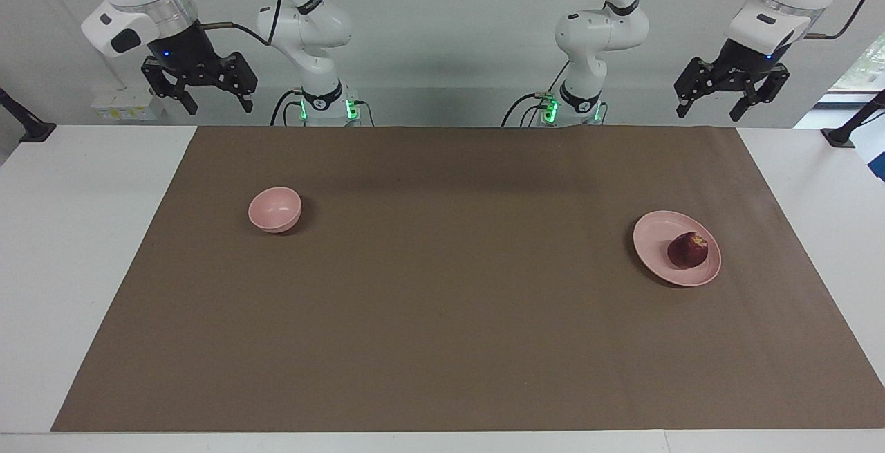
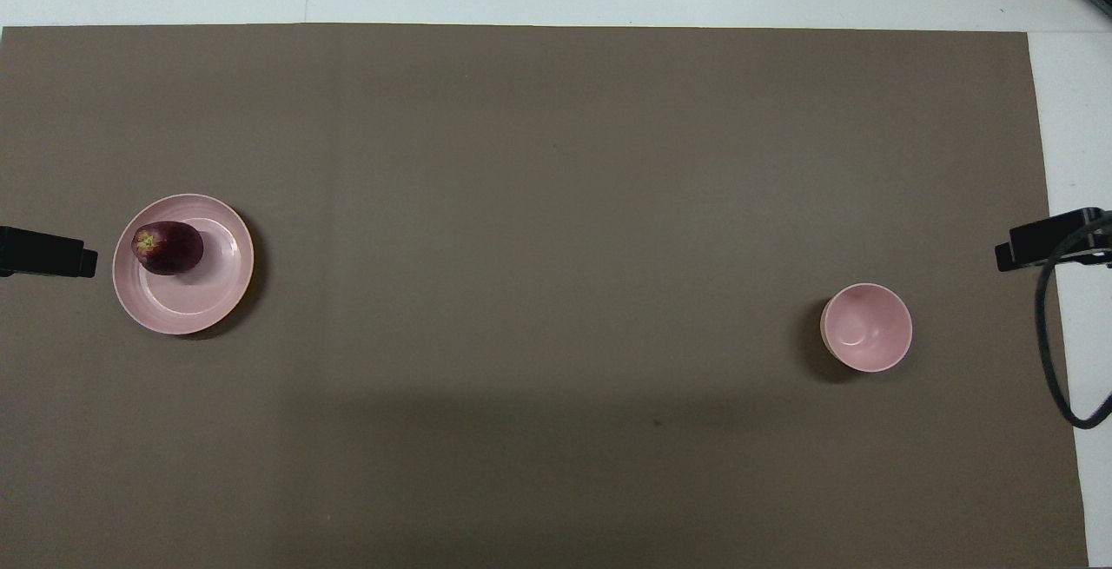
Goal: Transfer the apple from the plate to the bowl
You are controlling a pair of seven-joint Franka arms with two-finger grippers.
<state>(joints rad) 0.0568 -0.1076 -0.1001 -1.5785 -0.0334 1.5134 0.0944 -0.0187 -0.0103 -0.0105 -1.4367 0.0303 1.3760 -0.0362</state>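
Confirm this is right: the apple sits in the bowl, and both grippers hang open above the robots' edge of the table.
Wrong on one count: the apple lies on the plate, and the bowl is empty, as the facing view shows. The left gripper and right gripper do hang open there.

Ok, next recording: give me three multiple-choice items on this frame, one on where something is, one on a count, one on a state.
1. Where is the small dark red apple?
A. in the bowl
B. on the flat pale pink plate
C. on the brown mat

2. How many pink dishes stand on the brown mat?
A. one
B. two
C. three

3. What is in the small deep pale pink bowl?
A. nothing
B. the apple
C. a spoon

Key: 1 B, the apple sits on the plate, toward the left arm's end. 2 B, just plate and bowl. 3 A, the overhead view shows its bare inside.
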